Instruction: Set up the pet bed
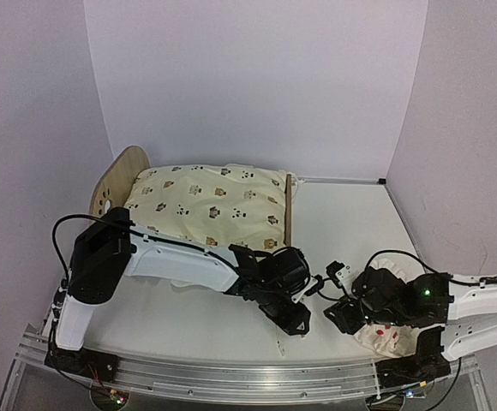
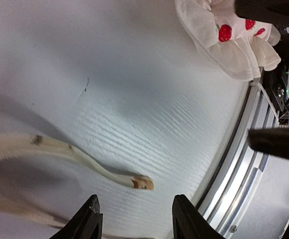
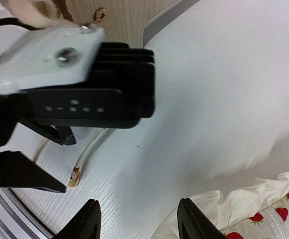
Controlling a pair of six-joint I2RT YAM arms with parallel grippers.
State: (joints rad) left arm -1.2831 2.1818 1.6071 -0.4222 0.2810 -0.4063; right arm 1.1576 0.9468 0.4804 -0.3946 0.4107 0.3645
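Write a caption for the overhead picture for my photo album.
The pet bed holds a cream cushion; left gripper and right gripper open in front, red-dotted pillow by the right one.

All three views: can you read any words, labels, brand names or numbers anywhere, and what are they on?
No text can be read in any view.
Left gripper: a row of pale marks on its black casing, seen from the right wrist, too blurred to read.
Cushion: small animal pictures only, no words.
Pillow: red strawberries only, no words.
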